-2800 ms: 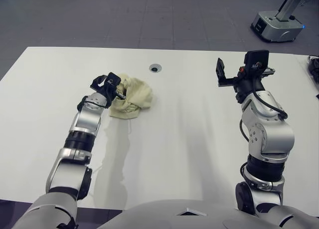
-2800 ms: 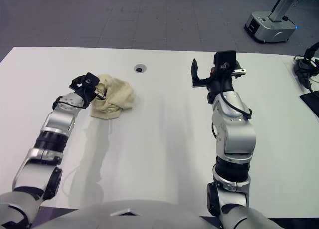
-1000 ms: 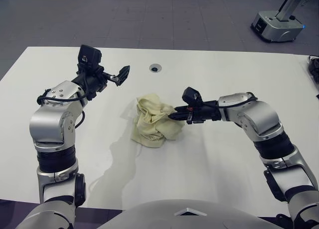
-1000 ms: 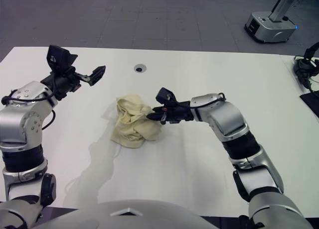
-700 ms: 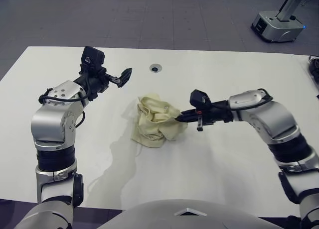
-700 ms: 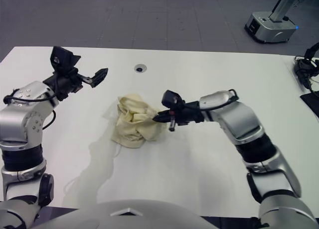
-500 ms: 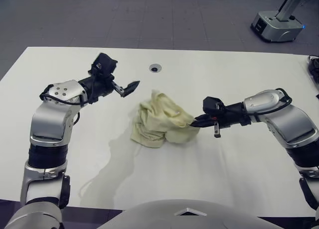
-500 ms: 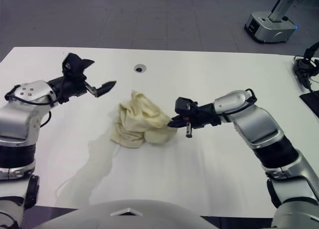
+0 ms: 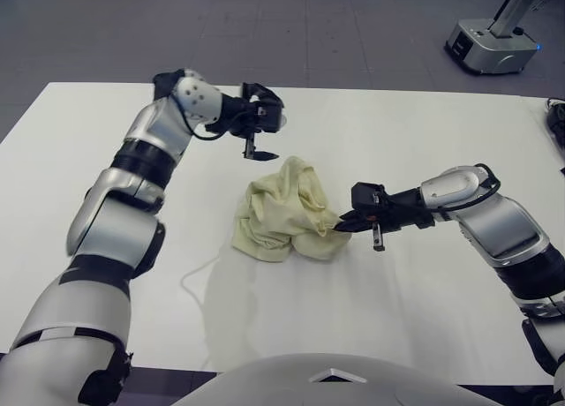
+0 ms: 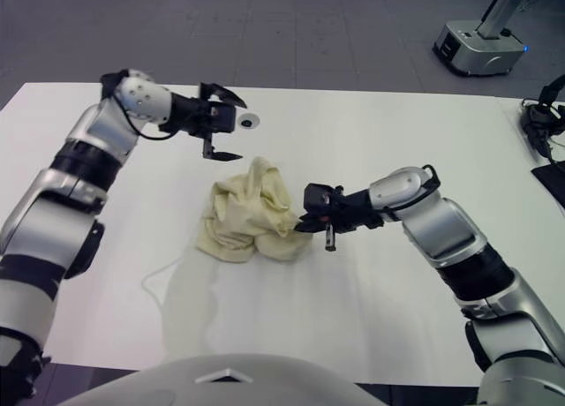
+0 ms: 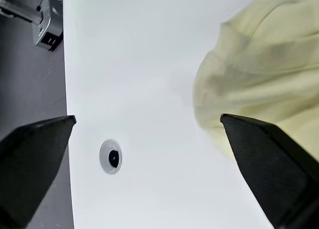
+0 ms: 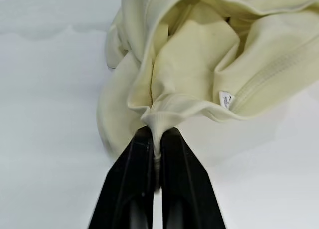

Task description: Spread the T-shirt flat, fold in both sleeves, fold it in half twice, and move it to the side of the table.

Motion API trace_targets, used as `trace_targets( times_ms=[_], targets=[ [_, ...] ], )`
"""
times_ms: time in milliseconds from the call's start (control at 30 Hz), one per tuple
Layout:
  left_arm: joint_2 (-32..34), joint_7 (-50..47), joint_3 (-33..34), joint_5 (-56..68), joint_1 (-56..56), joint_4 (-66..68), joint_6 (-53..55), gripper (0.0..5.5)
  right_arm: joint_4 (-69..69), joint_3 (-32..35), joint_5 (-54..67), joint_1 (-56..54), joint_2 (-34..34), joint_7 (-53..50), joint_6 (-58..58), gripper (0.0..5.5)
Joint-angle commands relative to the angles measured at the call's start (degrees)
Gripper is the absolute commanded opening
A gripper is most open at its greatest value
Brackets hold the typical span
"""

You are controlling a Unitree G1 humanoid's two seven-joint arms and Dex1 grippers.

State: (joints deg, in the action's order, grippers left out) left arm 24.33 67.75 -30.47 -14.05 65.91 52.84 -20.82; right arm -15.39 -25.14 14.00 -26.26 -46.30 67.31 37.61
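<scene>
table (image 9: 415, 309) white, t-shirt (image 9: 281, 214) bunched, floor (image 9: 309, 26) grey

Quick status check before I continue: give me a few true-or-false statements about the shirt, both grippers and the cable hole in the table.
1. The right gripper has its fingers shut on a bunched edge of the T-shirt. True.
2. The T-shirt lies spread flat on the table. False: it sits in a crumpled heap near the middle.
3. The left gripper is open and holds nothing. True.
4. The T-shirt covers the cable hole. False: the hole is bare, beyond the shirt, near the left gripper.
</scene>
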Motion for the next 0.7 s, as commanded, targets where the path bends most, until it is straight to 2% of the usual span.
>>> trace_targets(
  times_ms=[33, 133, 233, 467, 700],
  targets=[
    [-2.3, 5.8, -1.6, -2.9, 5.2, 9.6, -5.0, 5.4, -0.1, -0.7, -1.2, -1.5, 0.8, 0.4, -0.5, 0.0],
    [-4.8, 8.3, -0.3, -3.0, 8.5, 14.4, -4.5, 5.4, 0.1, -0.6, -1.8, -1.5, 1.3, 0.4, -0.6, 0.0],
    [-7.1, 6.1, 0.7, -3.6, 10.0, 17.2, -4.5, 5.4, 0.5, -0.8, -2.2, -1.9, 1.9, 0.6, -0.9, 0.0],
    [-8.0, 8.0, 2.8, -3.7, 11.3, 20.4, -2.7, 5.36, 1.4, -1.1, -3.0, -2.8, 2.6, 1.3, -1.4, 0.0],
    [-10.1, 5.2, 4.7, -3.7, 8.9, 21.3, -2.4, 4.1, 1.6, -0.7, -3.4, -3.0, 3.1, 1.4, -1.3, 0.0]
  ],
)
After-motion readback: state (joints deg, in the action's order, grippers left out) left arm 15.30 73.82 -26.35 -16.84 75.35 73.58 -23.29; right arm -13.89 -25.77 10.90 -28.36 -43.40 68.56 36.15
